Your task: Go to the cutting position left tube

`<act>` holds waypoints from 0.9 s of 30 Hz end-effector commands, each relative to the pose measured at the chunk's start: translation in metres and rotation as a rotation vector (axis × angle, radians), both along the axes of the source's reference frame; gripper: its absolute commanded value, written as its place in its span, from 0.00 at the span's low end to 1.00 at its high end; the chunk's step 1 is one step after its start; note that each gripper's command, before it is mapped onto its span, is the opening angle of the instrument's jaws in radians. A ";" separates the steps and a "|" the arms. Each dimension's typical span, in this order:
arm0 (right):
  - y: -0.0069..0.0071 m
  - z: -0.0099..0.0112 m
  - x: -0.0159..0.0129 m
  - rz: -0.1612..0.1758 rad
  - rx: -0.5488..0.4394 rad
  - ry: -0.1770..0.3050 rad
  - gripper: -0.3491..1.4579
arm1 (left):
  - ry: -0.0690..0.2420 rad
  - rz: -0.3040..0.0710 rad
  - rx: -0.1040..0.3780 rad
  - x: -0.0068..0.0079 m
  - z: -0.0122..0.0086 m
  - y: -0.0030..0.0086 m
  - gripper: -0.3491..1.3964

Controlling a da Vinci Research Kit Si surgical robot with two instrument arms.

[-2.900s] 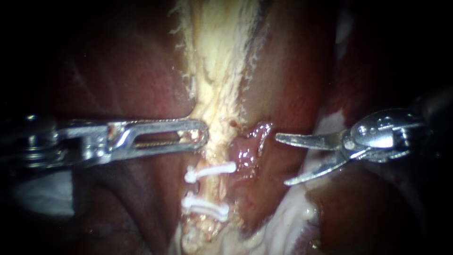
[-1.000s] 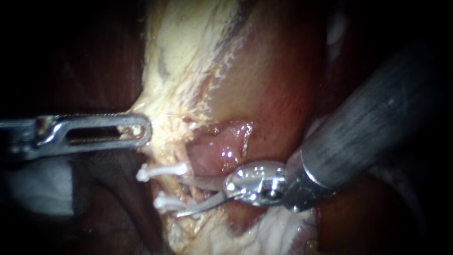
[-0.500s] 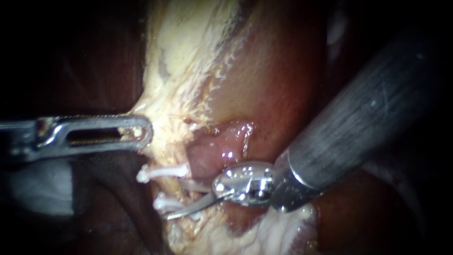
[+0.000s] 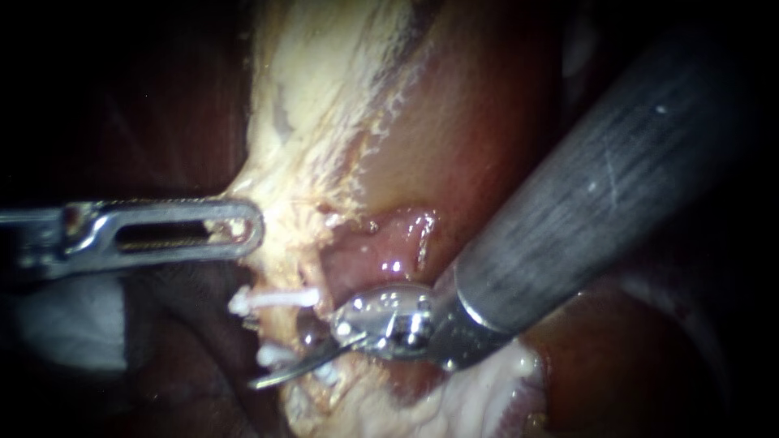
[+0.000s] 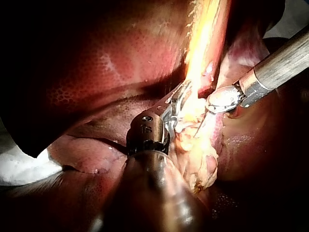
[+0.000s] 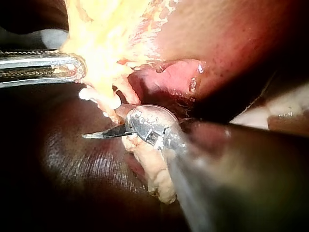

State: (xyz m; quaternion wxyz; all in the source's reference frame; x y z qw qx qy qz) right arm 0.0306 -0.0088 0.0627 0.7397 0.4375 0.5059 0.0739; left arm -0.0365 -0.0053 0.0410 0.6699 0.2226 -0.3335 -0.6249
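Dark red liver (image 4: 487, 138) is seen all round, two instruments and two white clips counted, upper clip (image 4: 272, 300) and lower clip (image 4: 272, 354): the left instrument (image 4: 243, 229) is clamped on pale tissue (image 4: 308, 105), and the right instrument (image 4: 288, 350) is held slightly open with its blades straddling the tube (image 4: 286, 324) between the clips.

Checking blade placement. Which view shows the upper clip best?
The endoscope view: the upper clip shows full length, just above the right instrument. The right wrist view shows it partly, beside that instrument. The left wrist view loses it in glare.
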 end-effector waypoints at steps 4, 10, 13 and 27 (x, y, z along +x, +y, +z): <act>0.0002 0.0001 0.0007 0.013 0.008 0.004 0.96 | 0.001 -0.001 0.000 -0.0001 0.0000 0.0000 0.00; 0.0004 0.0005 0.0018 0.028 0.027 0.004 0.96 | 0.001 -0.001 0.000 -0.0001 0.0000 0.0000 0.00; 0.0005 0.0007 0.0021 0.032 0.042 -0.006 0.95 | 0.001 -0.001 0.000 -0.0002 0.0000 0.0000 0.00; 0.0008 0.0012 0.0032 0.045 0.086 -0.037 0.93 | -0.001 0.000 0.001 -0.0003 0.0000 0.0000 0.00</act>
